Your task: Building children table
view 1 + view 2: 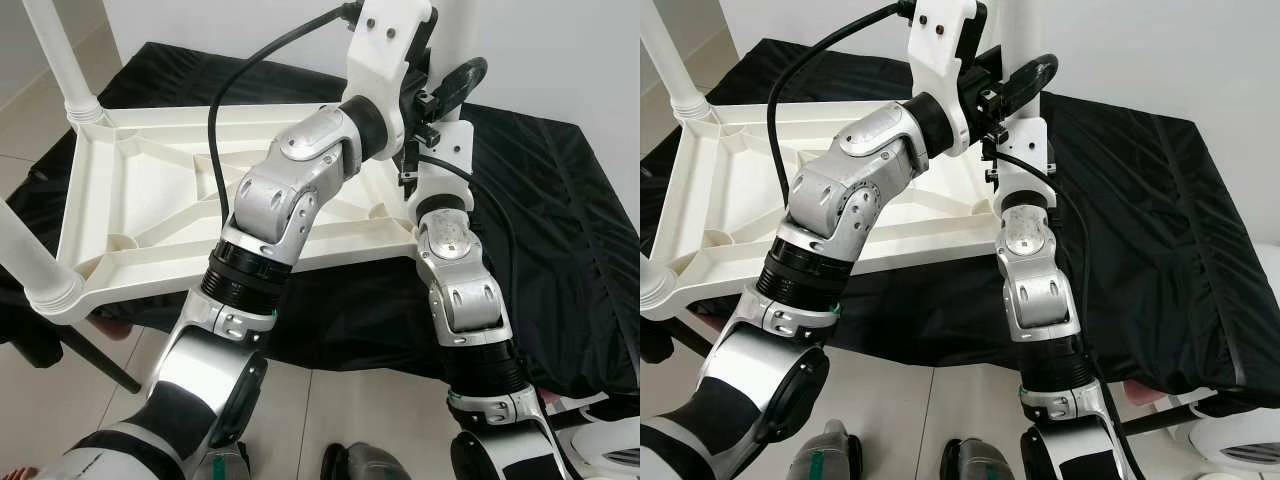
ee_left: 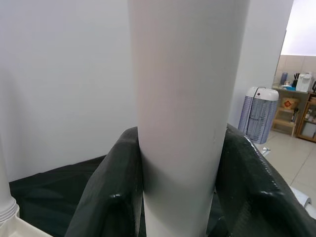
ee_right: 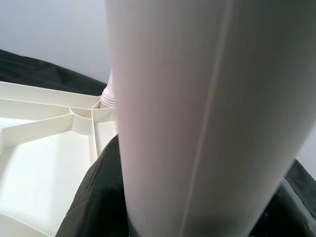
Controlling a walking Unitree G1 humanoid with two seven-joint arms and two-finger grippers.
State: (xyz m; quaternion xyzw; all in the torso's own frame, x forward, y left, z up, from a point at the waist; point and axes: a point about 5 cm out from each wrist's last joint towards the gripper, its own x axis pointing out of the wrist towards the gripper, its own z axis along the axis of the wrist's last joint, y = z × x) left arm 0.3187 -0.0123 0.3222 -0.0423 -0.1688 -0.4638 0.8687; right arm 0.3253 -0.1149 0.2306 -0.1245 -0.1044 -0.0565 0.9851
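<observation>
A white plastic table top (image 1: 150, 200) lies upside down on a black cloth, its ribbed underside facing up. One white leg (image 1: 60, 50) stands in its far left corner and another (image 1: 30, 255) in the near left corner. At the near right corner a third white leg (image 1: 1020, 25) stands upright. My left gripper (image 1: 440, 85) is shut on that leg high up, and its black fingers (image 2: 106, 197) wrap the tube (image 2: 182, 113). My right gripper (image 1: 432, 150) is shut on the same leg (image 3: 197, 113) lower down, just above the table top's corner.
The black cloth (image 1: 560, 230) covers the raised surface under the table top and reaches far to the right. A white wall stands behind. Pale floor tiles (image 1: 330, 410) lie in front, with a white appliance (image 1: 610, 450) at the lower right and a black bar (image 1: 95, 355) at the lower left.
</observation>
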